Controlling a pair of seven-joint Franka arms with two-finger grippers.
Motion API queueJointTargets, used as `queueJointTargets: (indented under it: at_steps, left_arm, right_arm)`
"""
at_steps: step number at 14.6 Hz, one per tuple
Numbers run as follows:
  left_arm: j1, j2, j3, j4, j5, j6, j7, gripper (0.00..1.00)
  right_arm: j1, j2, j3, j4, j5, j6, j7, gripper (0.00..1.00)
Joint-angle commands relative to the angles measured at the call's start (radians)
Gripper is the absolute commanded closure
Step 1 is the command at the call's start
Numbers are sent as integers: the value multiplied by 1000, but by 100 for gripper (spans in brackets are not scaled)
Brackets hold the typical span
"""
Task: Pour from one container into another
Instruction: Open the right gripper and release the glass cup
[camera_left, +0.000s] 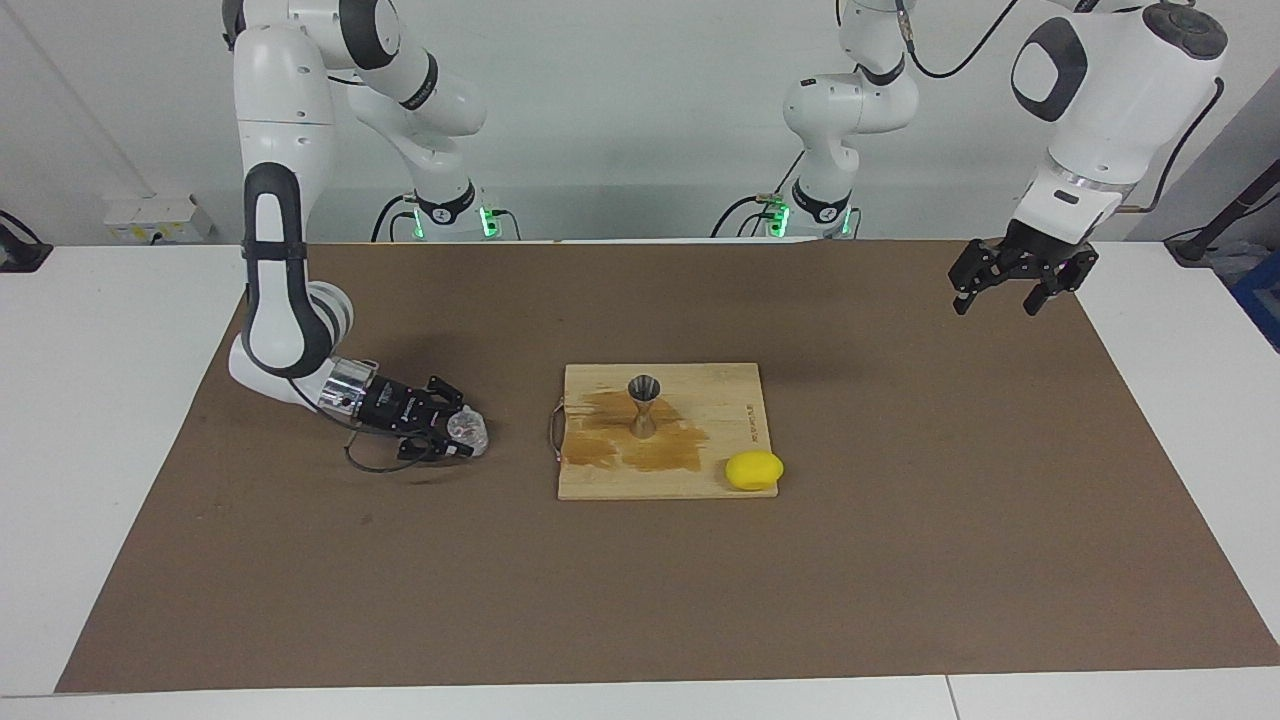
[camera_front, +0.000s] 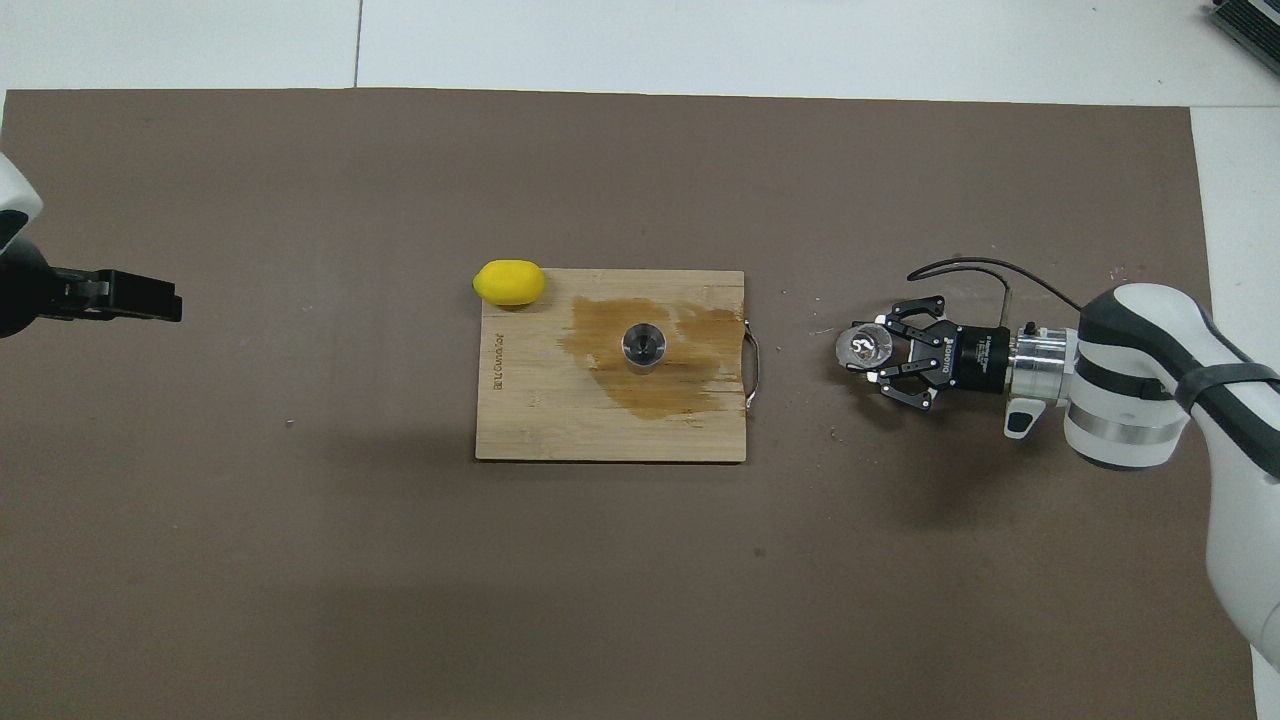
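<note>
- Two containers matter here: we see the clear glass cup (camera_left: 468, 430) pinched in the right gripper (camera_left: 455, 434) low over the brown mat (camera_left: 900, 560), toward the right arm's end of the table, and the steel jigger (camera_left: 643, 405) standing upright on the wooden board (camera_left: 700, 480) at mid-table.
- We read the right gripper as pressed onto the cup's sides; its body lies nearly level and low, which we judge keeps the cup's mouth (camera_front: 866, 346) turned up, as the overhead view shows, until it is time to tip.
- The left gripper (camera_left: 1010, 285) hangs with its fingers spread and nothing in them, over the mat's edge at the left arm's end; that arm waits.
- We notice a dark wet stain (camera_left: 640, 450) spread on the board around the jigger's foot, so we judge liquid has already missed or overflowed.
- A yellow lemon (camera_left: 754, 470) rests at the board's corner, farther from the robots than the jigger and toward the left arm's end, away from the cup's likely path.
- Between cup and board lies bare mat, with only the board's wire handle (camera_left: 553, 432) at the edge facing the cup; we judge the cup must rise to clear that edge and the jigger's rim.
- The jigger's mouth is narrow, so we expect little margin for aiming, and a knock could topple it.
</note>
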Motion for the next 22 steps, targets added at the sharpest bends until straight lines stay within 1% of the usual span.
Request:
queueJointTargets:
  at_steps: [1, 2, 5, 8, 11, 15, 17, 20, 22]
  left_arm:
    - [0, -13, 2, -11, 21, 9, -12, 0]
    - [0, -13, 2, -11, 21, 9, -12, 0]
    - [0, -13, 2, -9, 21, 9, -12, 0]
    - [0, -13, 2, -11, 21, 9, -12, 0]
    - [-2, -13, 2, -11, 21, 7, -12, 0]
    - [-3, -10, 3, -9, 21, 9, -12, 0]
    - [-3, -8, 3, -9, 21, 9, -12, 0]
    - [-2, 4, 6, -9, 21, 7, -12, 0]
    - [-2, 5, 6, -9, 21, 7, -12, 0]
  right_arm:
    - [-5, -13, 3, -14, -17, 23, -11, 31]
    - [-5, -13, 3, -14, -17, 22, -11, 23]
    - [-5, -13, 3, -8, -17, 0, -2, 12]
    - [-4, -51, 3, -7, -23, -6, 53, 11]
    - [-2, -117, 3, -13, -81, -6, 142, 11]
    - [4, -234, 3, -11, -231, -9, 298, 9]
    - [24, -277, 2, -3, -320, -6, 334, 4]
    - [25, -329, 3, 16, -521, -8, 320, 1]
    - [25, -363, 3, 24, -613, -6, 294, 1]
